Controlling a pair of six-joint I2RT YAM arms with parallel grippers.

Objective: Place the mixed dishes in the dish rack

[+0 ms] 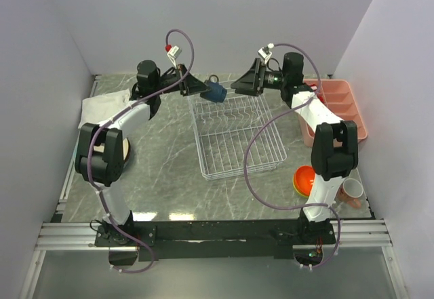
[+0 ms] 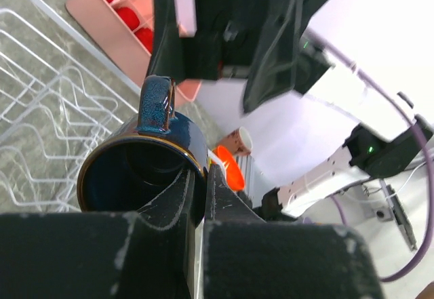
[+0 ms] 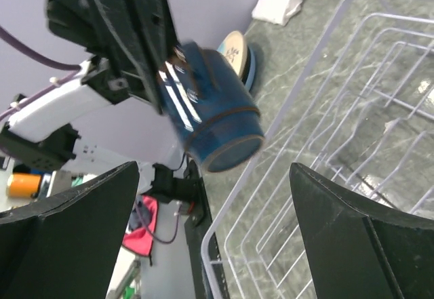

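Observation:
My left gripper [image 1: 203, 89] is shut on the rim of the small dark blue mug [image 1: 215, 92] and holds it in the air over the far edge of the white wire dish rack [image 1: 237, 133]. In the left wrist view one finger is inside the mug [image 2: 146, 156] and one outside. My right gripper [image 1: 236, 84] is open and empty, facing the mug [image 3: 210, 112] from the right, a little apart. Cream-and-light-blue plates [image 1: 116, 151] lie at the left under the left arm. An orange bowl [image 1: 305, 175] sits in a yellow-green bowl [image 1: 300, 190] at the right front.
A pink compartment tray [image 1: 339, 106] stands at the back right. A white folded cloth [image 1: 102, 106] lies at the back left. A pinkish mug [image 1: 351, 192] lies at the right front corner. The rack [image 3: 352, 143] holds no dishes.

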